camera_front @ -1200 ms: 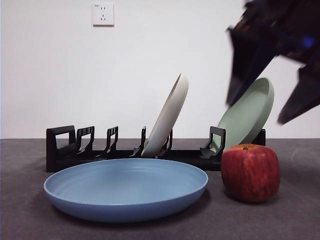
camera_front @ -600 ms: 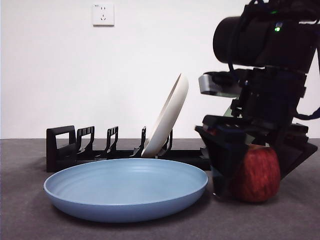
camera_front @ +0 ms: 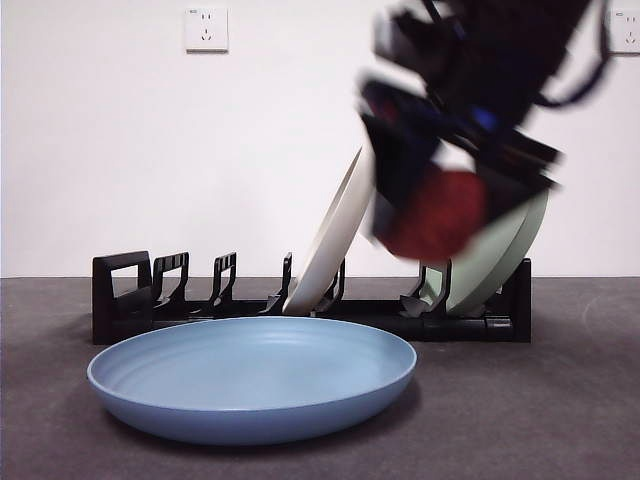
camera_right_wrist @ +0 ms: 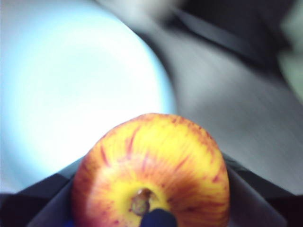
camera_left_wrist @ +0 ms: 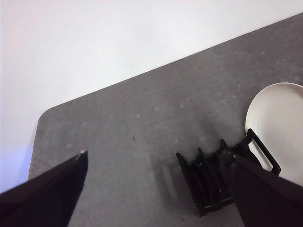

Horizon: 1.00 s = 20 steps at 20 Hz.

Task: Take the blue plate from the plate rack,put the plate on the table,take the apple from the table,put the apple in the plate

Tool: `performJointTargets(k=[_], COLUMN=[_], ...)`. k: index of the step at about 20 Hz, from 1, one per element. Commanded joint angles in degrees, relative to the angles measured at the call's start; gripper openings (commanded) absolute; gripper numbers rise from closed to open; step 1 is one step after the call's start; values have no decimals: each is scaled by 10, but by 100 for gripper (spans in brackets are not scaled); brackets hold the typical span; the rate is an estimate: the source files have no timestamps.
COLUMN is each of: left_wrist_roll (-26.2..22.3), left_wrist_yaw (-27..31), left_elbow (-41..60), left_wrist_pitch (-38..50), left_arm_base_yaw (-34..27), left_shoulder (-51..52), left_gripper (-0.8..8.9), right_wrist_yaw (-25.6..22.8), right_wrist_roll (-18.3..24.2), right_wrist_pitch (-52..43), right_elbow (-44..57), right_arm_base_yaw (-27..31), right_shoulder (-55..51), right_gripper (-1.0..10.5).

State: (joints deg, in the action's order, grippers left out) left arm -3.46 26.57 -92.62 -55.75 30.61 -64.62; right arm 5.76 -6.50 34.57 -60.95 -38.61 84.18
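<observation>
**Apple held aloft by right gripper; blue plate flat on table**

The apple (camera_front: pixel 440 212) is seen clamped between the jaws of the right gripper (camera_front: pixel 445 205), well clear of the table (camera_front: pixel 560 400). In the front view it appears as a blurred dark red mass at about 1 o'clock from the blue plate (camera_front: pixel 252 377), above the plate's right rim and in front of the plate rack (camera_front: pixel 130 295). In the right wrist view the apple (camera_right_wrist: pixel 151 172) is shown stem upward, yellow-orange around the stem and streaked red at the sides, with a black jaw pressed against each flank. The blue plate (camera_right_wrist: pixel 71 90) is visible beyond it, pale and blurred.

The blue plate is observed lying flat on the table, in front of the rack and apart from it. A cream-white plate (camera_front: pixel 335 235) is seen leaning in a middle slot of the rack; a sage-green plate (camera_front: pixel 500 250) is seen leaning at the rack's right end, partly hidden by the arm.

The left gripper (camera_left_wrist: pixel 156 189) is noted well above the table (camera_left_wrist: pixel 142 118), its jaws spread wide with nothing between them. One end of the plate rack (camera_left_wrist: pixel 208 184) and the cream-white plate (camera_left_wrist: pixel 277 123) are recorded below it.

A wall socket (camera_front: pixel 206 29) is recorded at 12 o'clock from the blue plate.
</observation>
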Motion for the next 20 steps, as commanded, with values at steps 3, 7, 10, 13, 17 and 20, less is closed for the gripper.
performJointTargets(k=[3, 7, 10, 13, 17, 20], left_wrist_roll=[-13, -18, -24, -24, -24, -24], left_wrist_yaw=[2, 0, -1, -2, -44, -47], left_elbow=[2, 2, 2, 2, 2, 2], left_wrist_pitch=[2, -5, -16, -24, -26, -26], left_arm_base_yaw=[-23, -57, -78, -94, -106, -109], left_shoulder=[0, 0, 0, 0, 0, 0], left_gripper=[470, 470, 470, 470, 470, 470], right_wrist_yaw=[29, 26, -14, -30, -31, -31], right_wrist_roll=[-5, -1, 9, 13, 15, 14], right_wrist_pitch=[-38, -37, -32, -23, -25, -23], right_elbow=[-52, -114, -136, -136, -136, -136], right_arm_base_yaw=[-58, -97, -111, -113, -112, -115], right_shoulder=[47, 139, 204, 245, 268, 268], right_gripper=[-12, -12, -12, -11, 4, 156])
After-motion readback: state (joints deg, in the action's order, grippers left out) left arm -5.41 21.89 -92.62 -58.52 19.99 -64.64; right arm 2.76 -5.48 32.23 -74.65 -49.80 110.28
